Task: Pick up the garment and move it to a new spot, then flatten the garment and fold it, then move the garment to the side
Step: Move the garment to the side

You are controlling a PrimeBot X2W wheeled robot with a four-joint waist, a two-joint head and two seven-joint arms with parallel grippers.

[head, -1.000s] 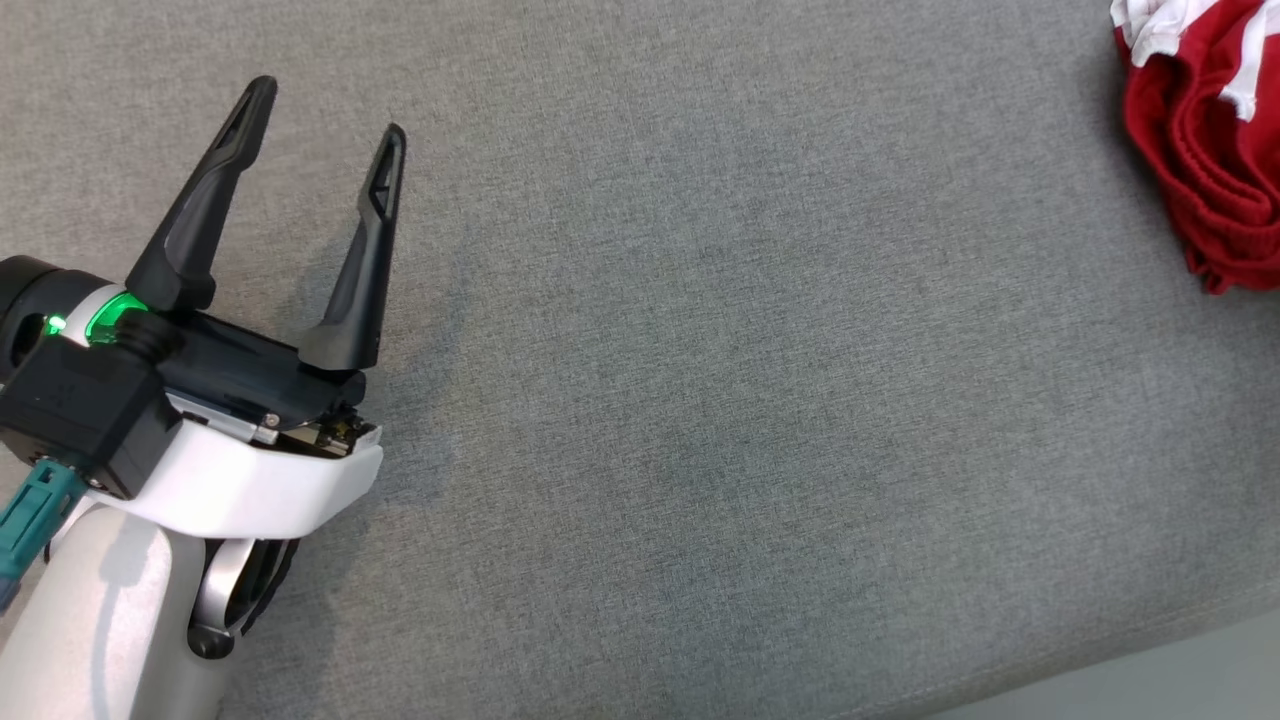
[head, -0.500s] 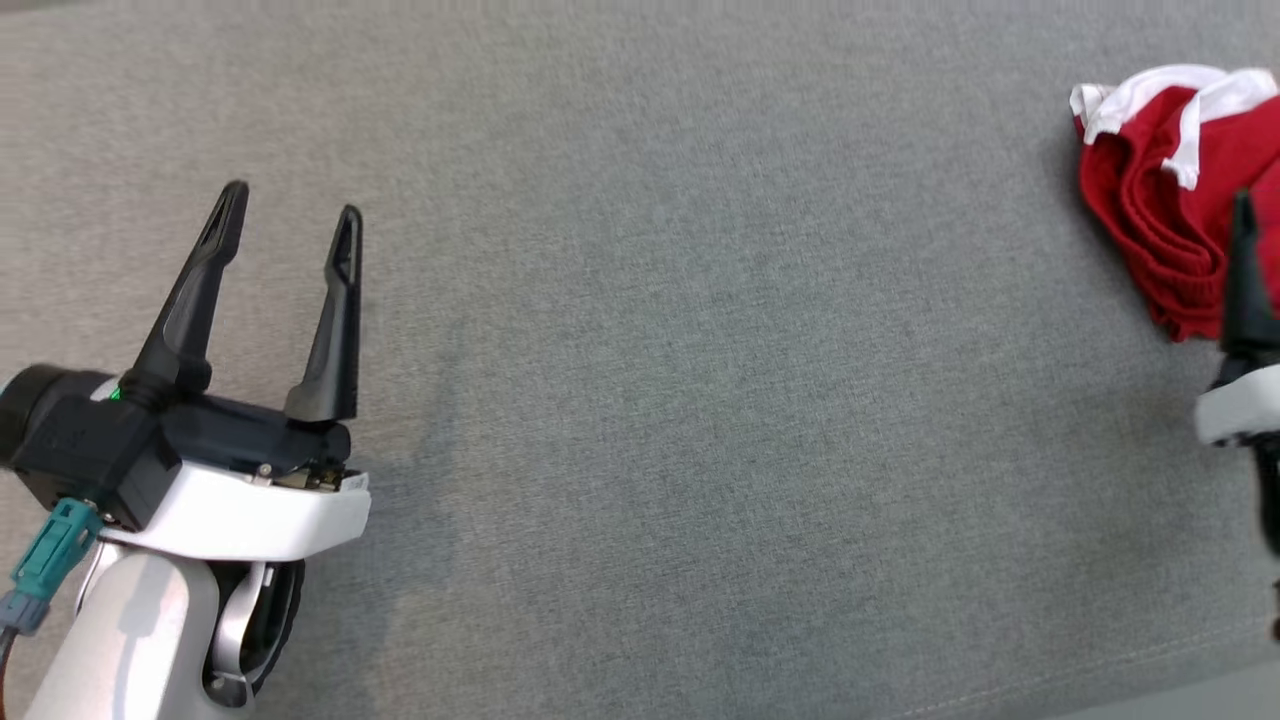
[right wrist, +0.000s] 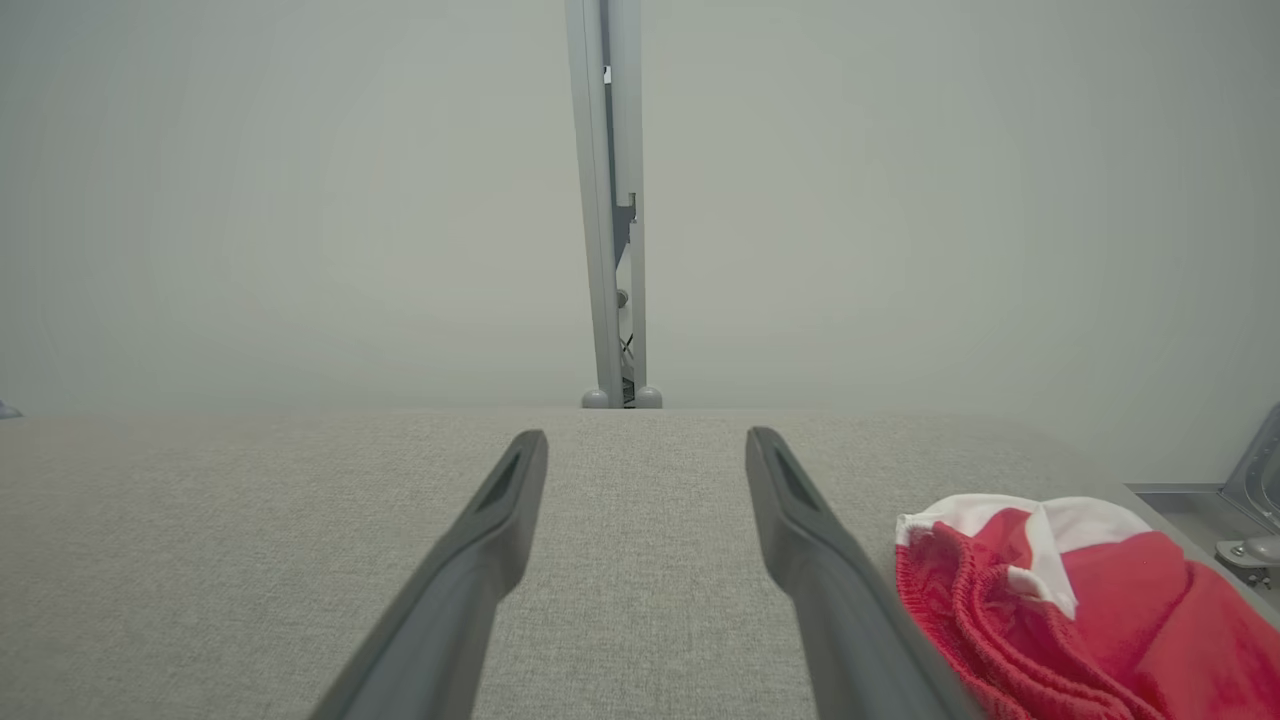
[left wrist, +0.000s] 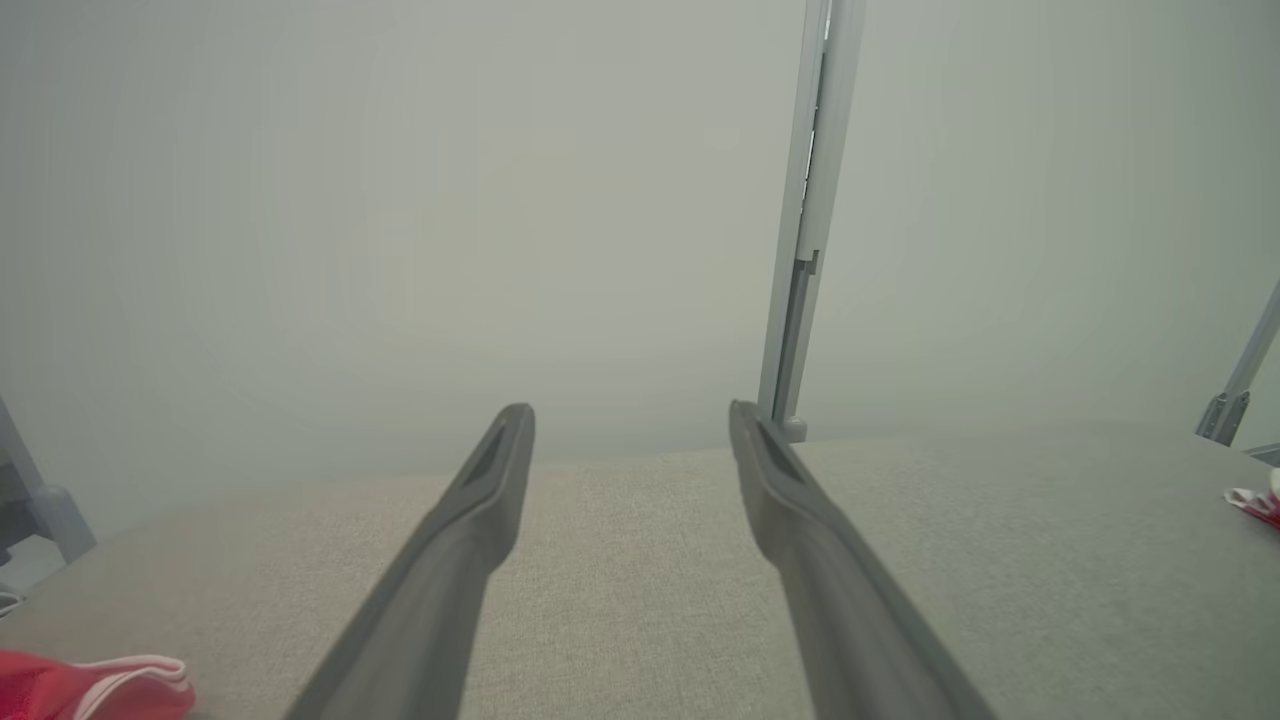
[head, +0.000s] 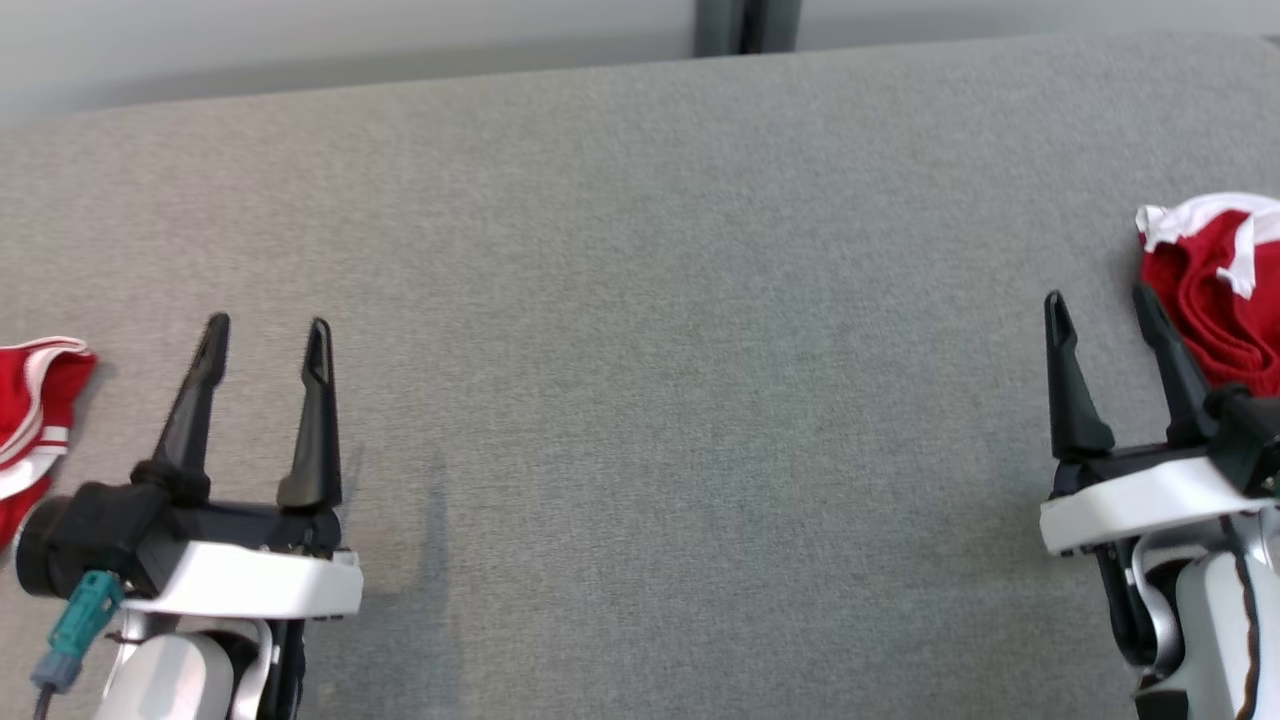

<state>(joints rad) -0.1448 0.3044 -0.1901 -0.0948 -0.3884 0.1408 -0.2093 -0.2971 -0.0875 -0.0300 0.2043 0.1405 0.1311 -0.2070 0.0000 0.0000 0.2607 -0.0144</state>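
A crumpled red garment with white trim (head: 1215, 290) lies at the right edge of the grey table (head: 640, 350); it also lies just right of my right fingers in the right wrist view (right wrist: 1080, 600). A second red piece with white stripes (head: 30, 400) lies at the left edge, seen low left in the left wrist view (left wrist: 80, 685). My left gripper (head: 267, 325) (left wrist: 630, 410) stands open and empty over bare cloth, right of that piece. My right gripper (head: 1096, 295) (right wrist: 646, 435) is open and empty, its right finger close beside the crumpled garment.
The table's far edge (head: 400, 85) runs along the top, with a pale wall and a grey upright post (head: 745, 25) behind it. A metal bracket (right wrist: 1250, 500) stands off the table's right end. Bare grey cloth spans the space between the grippers.
The head camera has swung up and round, so the far edge, the left red piece and the right gripper have come into the picture. Both grippers stay open.
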